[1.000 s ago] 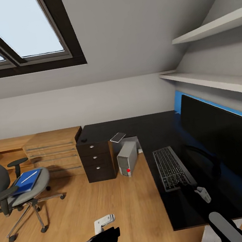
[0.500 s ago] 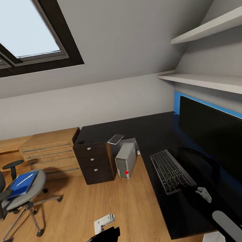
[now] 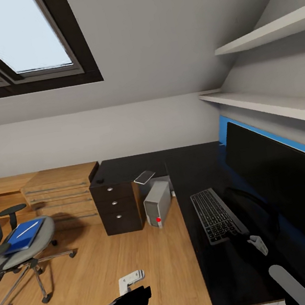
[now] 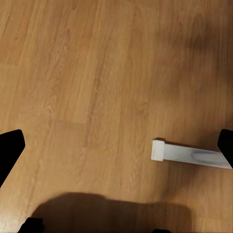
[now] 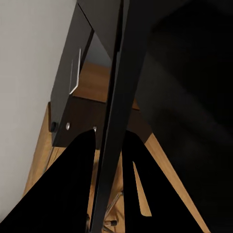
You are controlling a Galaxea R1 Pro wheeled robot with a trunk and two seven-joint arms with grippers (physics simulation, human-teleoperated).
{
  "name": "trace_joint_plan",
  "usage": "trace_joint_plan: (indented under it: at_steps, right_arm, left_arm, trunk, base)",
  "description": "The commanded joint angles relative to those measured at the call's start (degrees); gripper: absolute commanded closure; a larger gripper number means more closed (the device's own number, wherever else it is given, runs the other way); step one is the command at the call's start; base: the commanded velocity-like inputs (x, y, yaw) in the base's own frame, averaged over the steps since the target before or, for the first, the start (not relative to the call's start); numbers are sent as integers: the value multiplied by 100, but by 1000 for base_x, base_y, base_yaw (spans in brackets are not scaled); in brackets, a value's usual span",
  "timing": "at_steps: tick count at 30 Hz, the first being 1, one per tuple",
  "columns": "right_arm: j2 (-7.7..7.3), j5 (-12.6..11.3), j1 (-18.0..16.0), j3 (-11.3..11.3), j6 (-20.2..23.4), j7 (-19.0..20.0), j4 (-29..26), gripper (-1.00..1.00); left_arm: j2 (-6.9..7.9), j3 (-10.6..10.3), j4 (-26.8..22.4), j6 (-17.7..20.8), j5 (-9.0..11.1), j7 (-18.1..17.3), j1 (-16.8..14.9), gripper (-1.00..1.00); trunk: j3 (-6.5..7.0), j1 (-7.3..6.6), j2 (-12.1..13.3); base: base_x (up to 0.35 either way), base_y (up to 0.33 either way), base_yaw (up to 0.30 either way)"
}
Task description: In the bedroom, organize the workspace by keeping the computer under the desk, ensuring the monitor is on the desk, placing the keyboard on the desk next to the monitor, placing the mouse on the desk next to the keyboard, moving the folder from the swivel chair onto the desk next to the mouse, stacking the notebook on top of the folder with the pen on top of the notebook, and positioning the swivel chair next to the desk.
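Whole head view slid left versus a second ago: camera turn, not object motion. Swivel chair [image 3: 15, 252] now nearer the left edge, well apart from the desk [image 3: 194, 165], with folder [image 3: 22, 237] and pen [image 3: 28, 229] on its seat. Keyboard [image 3: 216, 214] above desk beside the monitor [image 3: 285, 175]; computer [image 3: 157, 204] under the desk by the drawers. Right gripper [image 5: 110, 160] pinching the thin keyboard edge, probably; dark and hard to read. Left gripper [image 4: 116, 155] spread wide over wooden floor [image 4: 97, 73].
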Motion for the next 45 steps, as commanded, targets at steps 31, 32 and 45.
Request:
trace_joint_plan:
  at_steps: [31,32,45]
  right_arm:
    - [20,-70,-4,-197,-38,14,148,100]
    - [23,-70,-4,-212,-38,14,153,100]
    - [38,-75,-4,-238,-38,13,167,100]
  left_arm:
    - [0,-4,-7,5,57,67,-5,-100]
    - [0,-4,-7,5,57,67,-5,-100]
    - [0,14,5,6,65,67,-5,-100]
  trunk:
    - [-10,2,-8]
    - [-10,2,-8]
    - [-10,2,-8]
  base:
    - [1,-38,0]
    - [0,0,0]
    - [0,0,0]
